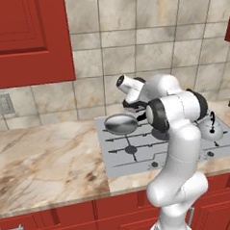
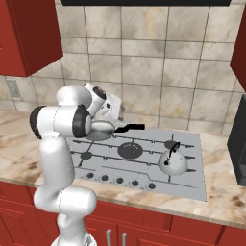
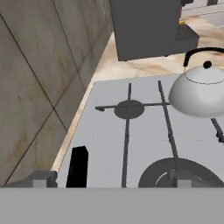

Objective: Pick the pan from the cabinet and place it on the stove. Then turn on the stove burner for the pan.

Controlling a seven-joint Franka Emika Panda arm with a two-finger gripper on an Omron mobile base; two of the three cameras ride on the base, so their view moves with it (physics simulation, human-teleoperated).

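The silver pan (image 1: 120,124) (image 2: 100,130) rests on the back-left burner of the grey stove (image 1: 115,160) (image 2: 192,180), its black handle (image 2: 130,128) (image 3: 78,167) pointing right. My gripper (image 1: 135,107) (image 2: 116,115) (image 3: 111,180) hovers open just above that handle. In the hand view the handle's end lies below, close to the left fingertip (image 3: 41,179), and nothing is pinched between the fingers. The red cabinet (image 1: 25,40) (image 2: 33,33) hangs on the wall at the upper left.
A domed silver kettle (image 1: 212,130) (image 2: 173,162) (image 3: 201,92) stands on the right burner. Small knobs (image 2: 119,180) line the stove's front edge. A dark grey appliance (image 3: 144,28) sits on the counter to the stove's right. The marble counter (image 1: 42,160) stretches left.
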